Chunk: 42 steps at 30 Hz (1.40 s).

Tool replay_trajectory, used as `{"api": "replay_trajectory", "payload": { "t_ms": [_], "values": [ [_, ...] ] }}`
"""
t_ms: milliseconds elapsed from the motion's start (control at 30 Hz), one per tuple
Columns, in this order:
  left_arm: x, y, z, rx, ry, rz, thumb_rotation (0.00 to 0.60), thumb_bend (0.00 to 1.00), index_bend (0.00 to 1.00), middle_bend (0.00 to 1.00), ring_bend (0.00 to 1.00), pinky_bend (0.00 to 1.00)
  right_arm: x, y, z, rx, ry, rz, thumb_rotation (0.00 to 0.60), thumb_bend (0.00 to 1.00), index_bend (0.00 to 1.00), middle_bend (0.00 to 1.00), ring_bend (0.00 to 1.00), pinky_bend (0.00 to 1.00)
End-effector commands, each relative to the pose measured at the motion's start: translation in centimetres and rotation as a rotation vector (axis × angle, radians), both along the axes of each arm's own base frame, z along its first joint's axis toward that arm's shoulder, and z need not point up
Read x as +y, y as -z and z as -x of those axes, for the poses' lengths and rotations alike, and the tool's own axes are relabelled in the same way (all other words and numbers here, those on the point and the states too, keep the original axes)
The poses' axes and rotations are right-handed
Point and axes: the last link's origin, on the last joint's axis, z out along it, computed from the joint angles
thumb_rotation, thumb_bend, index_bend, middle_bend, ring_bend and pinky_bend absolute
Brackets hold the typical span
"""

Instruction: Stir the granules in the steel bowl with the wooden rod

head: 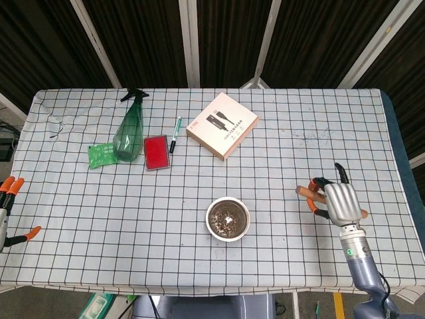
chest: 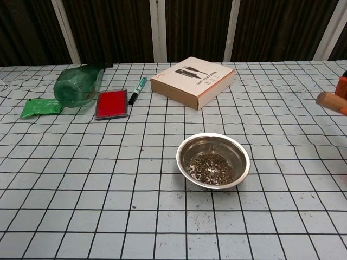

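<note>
Fingers (head: 317, 202) of the right hand (head: 342, 203) were curled round the wooden rod (head: 303, 191), gripping it near the table's right edge; rod's free end poked out toward the steel bowl (head: 228, 218), well apart from it. Chest view caught only the rod tip (chest: 327, 99) at the far right. Bowl sat mid-table w/ dark granules (chest: 212, 167) inside. Left hand (head: 6, 207) was at the far left edge, fingers apart, holding nothing. Behind the bowl: cardboard box (head: 222, 124), marker (head: 175, 134), red case (head: 156, 152), green spray bottle (head: 130, 129).

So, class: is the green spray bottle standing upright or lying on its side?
On its side. The spray bottle lies flat on the checked table, its black nozzle pointing toward the far edge.
</note>
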Motion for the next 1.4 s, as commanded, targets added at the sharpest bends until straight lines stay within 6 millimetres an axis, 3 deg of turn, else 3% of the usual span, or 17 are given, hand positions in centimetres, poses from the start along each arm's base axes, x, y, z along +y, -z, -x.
{"api": "replay_trajectory", "payload": {
  "t_ms": [33,267,700,967,1400],
  "values": [
    [0.0,0.0,0.0,-0.001,0.000,0.000,0.600,0.02,0.00,0.00,0.00,0.00,0.2,-1.7,-3.0,-0.307,-0.116,0.097,0.600,0.52,0.67,0.57,0.66,0.02],
    [0.0,0.1,0.0,-0.002,-0.004,0.003,0.600,0.02,0.00,0.00,0.00,0.00,0.5,-2.3,-7.0,-0.799,-0.250,0.135,0.600,0.52,0.67,0.57,0.66,0.02],
    [0.0,0.1,0.0,-0.008,-0.006,0.005,0.600,0.02,0.00,0.00,0.00,0.00,3.2,1.8,-13.1,-1.212,-0.354,0.059,0.600,0.52,0.67,0.57,0.66,0.04],
    [0.1,0.1,0.0,-0.010,-0.008,0.006,0.600,0.02,0.00,0.00,0.00,0.00,3.7,4.6,-15.0,-1.252,-0.347,-0.005,0.600,0.52,0.67,0.57,0.66,0.04],
    [0.1,0.1,0.1,-0.018,-0.016,0.005,0.600,0.02,0.00,0.00,0.00,0.00,2.9,8.2,-14.7,-1.240,-0.300,-0.004,0.600,0.52,0.67,0.57,0.66,0.04]
  ]
}}
